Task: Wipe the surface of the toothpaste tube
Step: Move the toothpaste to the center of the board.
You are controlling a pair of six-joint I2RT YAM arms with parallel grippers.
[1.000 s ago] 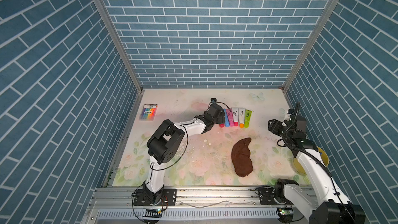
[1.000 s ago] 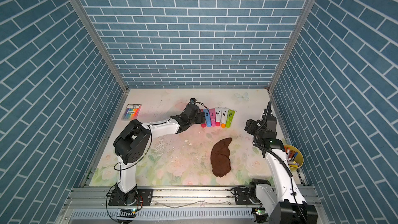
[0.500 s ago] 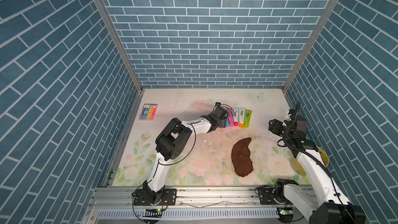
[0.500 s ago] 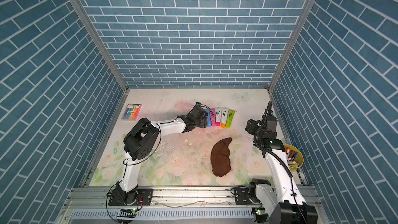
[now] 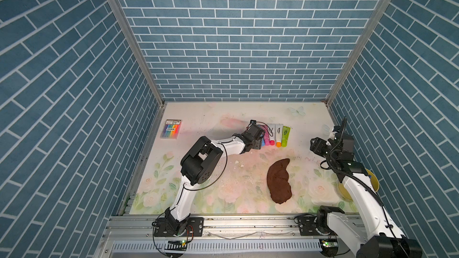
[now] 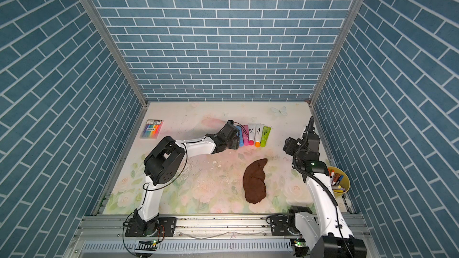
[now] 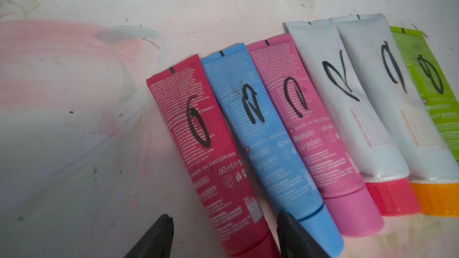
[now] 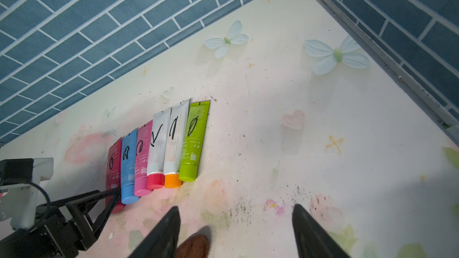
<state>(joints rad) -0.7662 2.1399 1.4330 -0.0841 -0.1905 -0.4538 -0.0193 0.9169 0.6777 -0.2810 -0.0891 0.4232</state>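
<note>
Near the far left corner of the counter (image 5: 223, 117) lies a flat pack of coloured markers (image 5: 171, 132). The left arm reaches toward the middle of the far edge, where six toothpaste tubes lie side by side, caps pointing to the near edge. The left end effector (image 7: 223, 218) is spread around the cap end of the red toothpaste tube (image 7: 198, 130), the leftmost of the row: one finger stands on bare counter with a gap to the tube, the other sits between it and the blue tube (image 7: 248, 125). Next come the pink tube (image 7: 298, 120), two white tubes (image 7: 347, 110) with a red and an orange cap, and the green tube (image 7: 432, 83), each marked with black pen. A crumpled brown cloth (image 5: 279, 181) lies right of centre, toward the near edge. Beyond it the right end effector (image 8: 236, 207) hangs above the counter, fingers wide apart with nothing between them. A yellow bowl (image 6: 346, 187) of small items sits at the right edge.
</note>
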